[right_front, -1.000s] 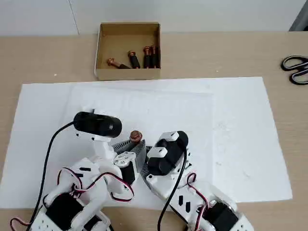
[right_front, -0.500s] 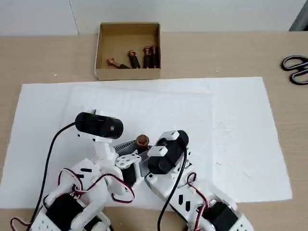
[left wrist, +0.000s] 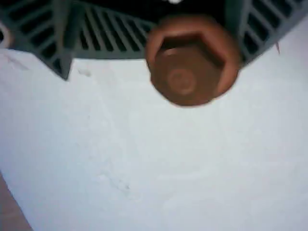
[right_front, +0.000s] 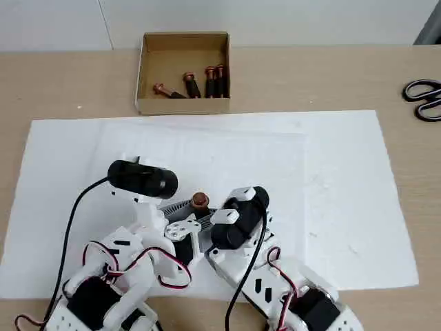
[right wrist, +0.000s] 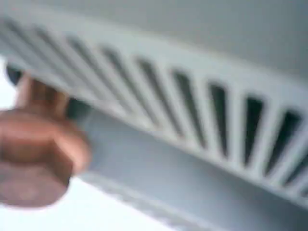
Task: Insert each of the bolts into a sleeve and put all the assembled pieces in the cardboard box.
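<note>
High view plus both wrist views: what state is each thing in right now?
cardboard box, open on top, four pieces inside.
assembled pieces, bolts in dark sleeves, lying flat.
bolt, clamped in the right claw over the paper.
left claw, open around the bolt.
paper, spread flat.
scissors, lying flat on the table.

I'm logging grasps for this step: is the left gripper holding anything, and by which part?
The left gripper holds nothing; its fingers are open around a copper bolt, whose head sticks out; part of the shank shows.
</note>
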Available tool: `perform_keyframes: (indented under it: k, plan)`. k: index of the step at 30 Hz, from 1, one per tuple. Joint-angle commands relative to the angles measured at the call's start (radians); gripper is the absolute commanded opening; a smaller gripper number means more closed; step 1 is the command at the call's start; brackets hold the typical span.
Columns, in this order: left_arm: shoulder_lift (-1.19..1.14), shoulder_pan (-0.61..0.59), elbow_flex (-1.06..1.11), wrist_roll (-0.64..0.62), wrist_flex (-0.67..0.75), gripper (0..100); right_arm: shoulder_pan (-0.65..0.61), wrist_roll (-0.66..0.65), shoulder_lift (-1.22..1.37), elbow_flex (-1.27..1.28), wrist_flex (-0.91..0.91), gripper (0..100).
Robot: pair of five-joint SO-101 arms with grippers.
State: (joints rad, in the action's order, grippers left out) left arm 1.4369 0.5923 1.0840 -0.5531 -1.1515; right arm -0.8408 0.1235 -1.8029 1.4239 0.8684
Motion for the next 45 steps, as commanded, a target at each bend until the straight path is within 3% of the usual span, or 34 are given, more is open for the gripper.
perform_keyframes:
  k: [1,7,16,27,29,34,45]
  plan:
    - [-0.014,-0.005,0.002,0.008,0.002,20,-0.004,-0.009,-0.012,-0.012,-0.03,0.4]
    - [-0.014,-0.009,-0.002,0.041,0.009,20,-0.004,-0.009,-0.012,-0.012,-0.028,0.4]
    - [-0.015,-0.15,-0.001,0.175,0.1,20,-0.004,-0.009,-0.012,0.0,-0.03,0.4]
    - [-0.015,-0.15,-0.054,0.143,0.112,20,-0.001,-0.009,-0.012,0.02,-0.03,0.4]
    - [-0.015,-0.17,-0.067,0.127,0.117,18,0.001,-0.009,-0.012,0.023,-0.03,0.4]
    - [-0.015,-0.298,-0.099,0.126,0.196,0,0.008,-0.009,-0.012,0.018,-0.03,0.4]
    - [-0.018,-0.33,-0.111,0.121,0.216,1,0.153,-0.011,-0.012,0.015,-0.03,0.4]
